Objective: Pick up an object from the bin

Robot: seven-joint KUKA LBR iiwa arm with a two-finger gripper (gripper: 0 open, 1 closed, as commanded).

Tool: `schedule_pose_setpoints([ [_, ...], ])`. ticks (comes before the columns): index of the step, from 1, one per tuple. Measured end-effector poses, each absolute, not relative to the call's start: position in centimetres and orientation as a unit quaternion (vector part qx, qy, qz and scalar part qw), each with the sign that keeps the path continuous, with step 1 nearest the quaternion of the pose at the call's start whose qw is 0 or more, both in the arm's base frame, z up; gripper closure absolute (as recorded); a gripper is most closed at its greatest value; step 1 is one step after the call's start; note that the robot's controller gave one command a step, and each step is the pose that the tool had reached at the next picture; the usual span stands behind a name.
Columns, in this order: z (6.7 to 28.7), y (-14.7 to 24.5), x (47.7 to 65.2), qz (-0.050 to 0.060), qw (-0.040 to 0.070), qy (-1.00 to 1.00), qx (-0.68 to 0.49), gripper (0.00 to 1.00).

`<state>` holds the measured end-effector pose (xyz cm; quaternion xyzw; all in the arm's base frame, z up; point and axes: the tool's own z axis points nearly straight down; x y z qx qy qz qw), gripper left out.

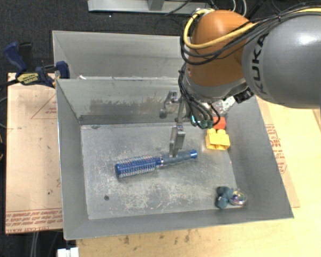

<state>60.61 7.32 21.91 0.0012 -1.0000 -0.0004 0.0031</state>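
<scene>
Gripper (pixel 175 148) is down low, mid-bin (pixel 72 159), its tip right at the handle of the blue hairbrush (pixel 136 167). That brush lies flat on the bin floor, bristle head to the left as I see it, handle running right. The tip looks to be touching the handle close to where it meets the head, though from this angle I can't be sure. Whether the gripper is open or closed, I cannot tell. Just right of it sits a yellow block (pixel 218 139), a small orange piece (pixel 220 123) behind that. In the near right corner, a blue-grey lump (pixel 223 198) touches something shiny (pixel 237 198).
</scene>
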Motion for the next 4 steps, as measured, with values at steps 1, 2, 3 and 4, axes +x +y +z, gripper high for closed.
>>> schedule_pose_setpoints([
  [1, 10.9, 4.5, 56.5, 0.000, 0.005, -1.000, 0.025, 0.00],
  [2, 7.2, 7.6, 59.2, 0.000, -0.005, -0.999, 0.054, 0.00],
  [3, 7.6, 7.6, 59.5, -0.002, -0.009, -0.999, 0.053, 1.00],
  [4, 25.1, 7.9, 62.7, 0.000, -0.006, -0.999, 0.048, 1.00],
])
